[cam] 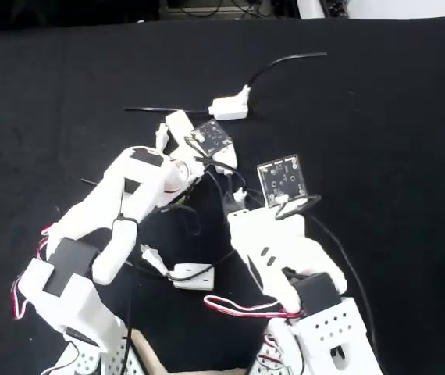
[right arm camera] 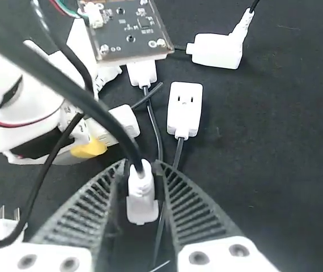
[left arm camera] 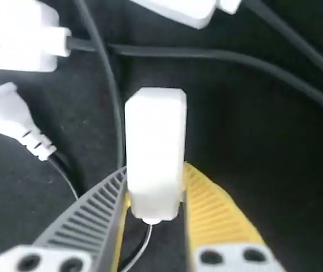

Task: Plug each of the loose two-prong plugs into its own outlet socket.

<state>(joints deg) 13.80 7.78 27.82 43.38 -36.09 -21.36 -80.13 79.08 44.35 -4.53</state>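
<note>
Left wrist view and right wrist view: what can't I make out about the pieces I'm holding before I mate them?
Left wrist view: the block in the left gripper shows a blank side, so I cannot tell whether it is a plug or a socket.
Right wrist view: the prongs of the plug are hidden down in the right gripper.
Left wrist view: a white piece is cut off by the picture's edge.

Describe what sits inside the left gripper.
The left gripper clamps a white rectangular block. Its grey and yellow fingers cover the block's lower sides; prongs or slots cannot be seen.
</note>
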